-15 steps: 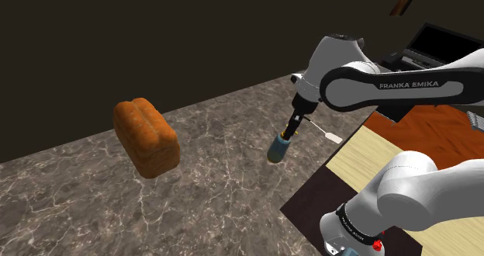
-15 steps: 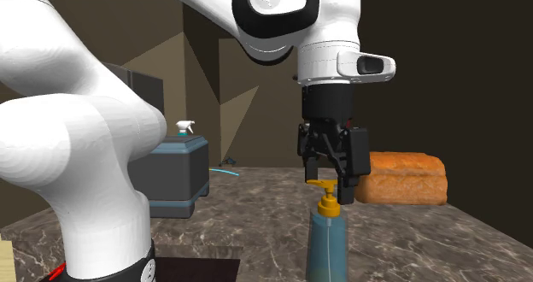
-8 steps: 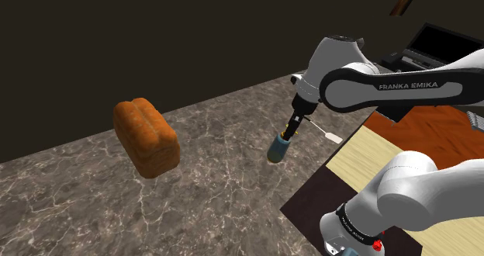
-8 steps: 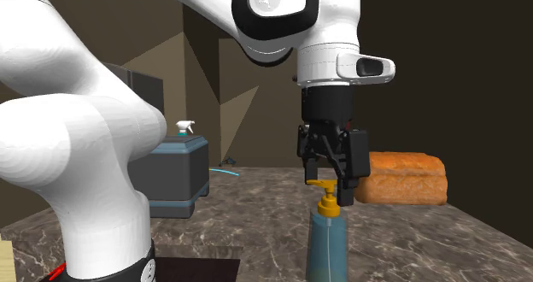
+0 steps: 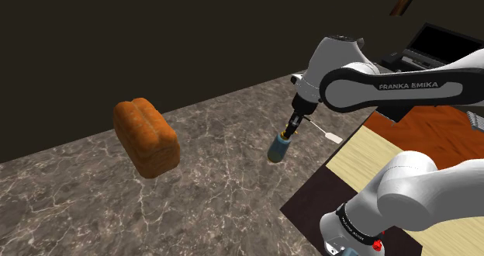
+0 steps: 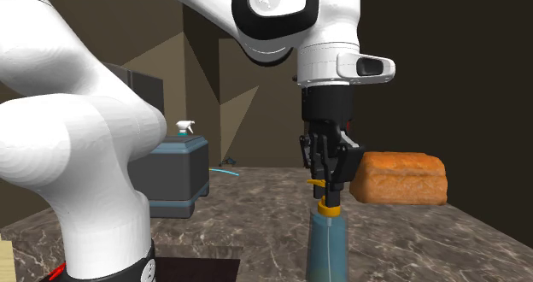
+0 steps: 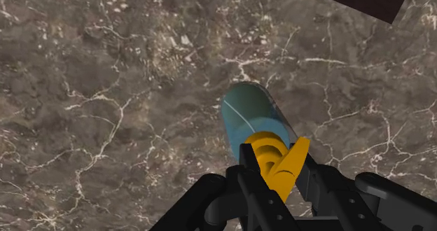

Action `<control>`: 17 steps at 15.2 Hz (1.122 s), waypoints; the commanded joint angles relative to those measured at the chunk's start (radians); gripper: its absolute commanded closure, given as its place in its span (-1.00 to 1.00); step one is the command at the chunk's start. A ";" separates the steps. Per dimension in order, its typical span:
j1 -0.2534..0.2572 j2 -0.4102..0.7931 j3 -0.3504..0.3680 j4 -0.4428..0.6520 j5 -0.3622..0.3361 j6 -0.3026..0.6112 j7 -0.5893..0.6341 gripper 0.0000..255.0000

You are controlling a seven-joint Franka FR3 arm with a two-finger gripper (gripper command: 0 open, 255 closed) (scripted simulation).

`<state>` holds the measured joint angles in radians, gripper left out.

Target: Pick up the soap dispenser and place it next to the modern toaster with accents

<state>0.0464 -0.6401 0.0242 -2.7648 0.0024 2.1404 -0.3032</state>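
Since half a second ago the fingers of the gripper point(image 6: 329, 185) have been drawn together, and the yellow pump head point(image 7: 276, 159) of the soap dispenser point(image 6: 327, 246) is now clasped between them. The dispenser is stood upright on the dark marbled countertop point(image 7: 105, 89), apart from the bread loaf point(image 6: 401, 178), on the loaf's side toward the arm's base. The teal body is judged rigid, smooth and fairly light. A hold on the narrow pump may let the bottle swing or slip, so a grip lower on the body would be steadier. The clasp on the pump is shown closely in the wrist view. The second exterior view shows a grey boxy appliance point(image 6: 175, 178), possibly the toaster, well apart from the loaf.
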 commanded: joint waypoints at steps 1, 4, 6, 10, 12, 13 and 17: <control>0.000 0.000 0.000 0.000 0.000 0.000 0.000 1.00; 0.000 -0.014 -0.001 0.018 0.000 -0.033 -0.001 1.00; 0.000 -0.026 -0.001 0.038 0.000 -0.065 -0.001 1.00; 0.000 -0.046 -0.002 0.081 0.000 -0.127 -0.002 1.00; 0.000 -0.054 -0.002 0.103 0.000 -0.158 -0.002 1.00; 0.000 -0.058 -0.002 0.114 0.000 -0.173 -0.002 1.00; 0.000 -0.068 -0.003 0.162 -0.001 -0.231 -0.003 1.00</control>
<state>0.0460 -0.7024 0.0214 -2.6150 0.0016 1.9275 -0.3061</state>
